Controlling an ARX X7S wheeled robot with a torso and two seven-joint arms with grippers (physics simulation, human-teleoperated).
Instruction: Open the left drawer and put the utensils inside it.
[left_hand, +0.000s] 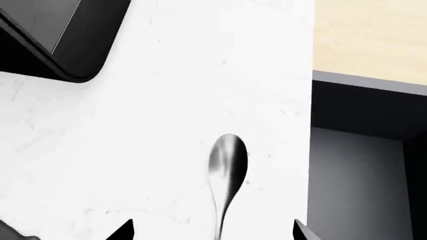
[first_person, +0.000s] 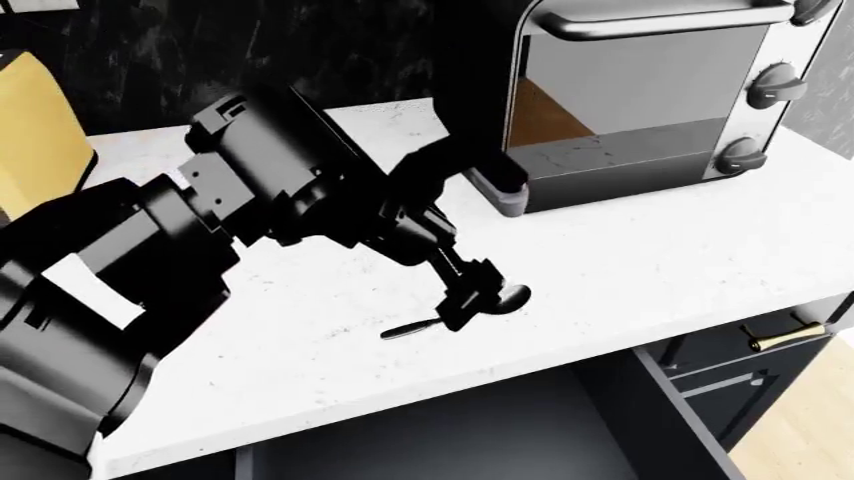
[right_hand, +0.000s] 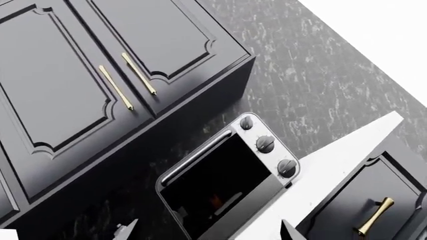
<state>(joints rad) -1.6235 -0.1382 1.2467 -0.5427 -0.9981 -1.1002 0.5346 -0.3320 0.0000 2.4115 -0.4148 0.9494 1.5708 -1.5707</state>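
— One utensil is being dealt with: the slender silver spoon with the oval bowl (left_hand: 227, 170) lies flat on the white speckled bench (first_person: 641, 270), near the edge above the wide black drawer with the grey inside (first_person: 441, 440), which is already pulled out. The knife cannot be made out.

— What is called for next?

— The left end effector (first_person: 470, 300) is poised over the handle with its tips spread to either side; a descent and a closing on the handle would be needed, then a carry over the edge into the drawer.

— And its axis?

— In the head view it runs roughly along the bench's front edge, bowl towards the silver toaster oven (first_person: 654, 100). The right end effector (right_hand: 207, 231) is held spread, well away.
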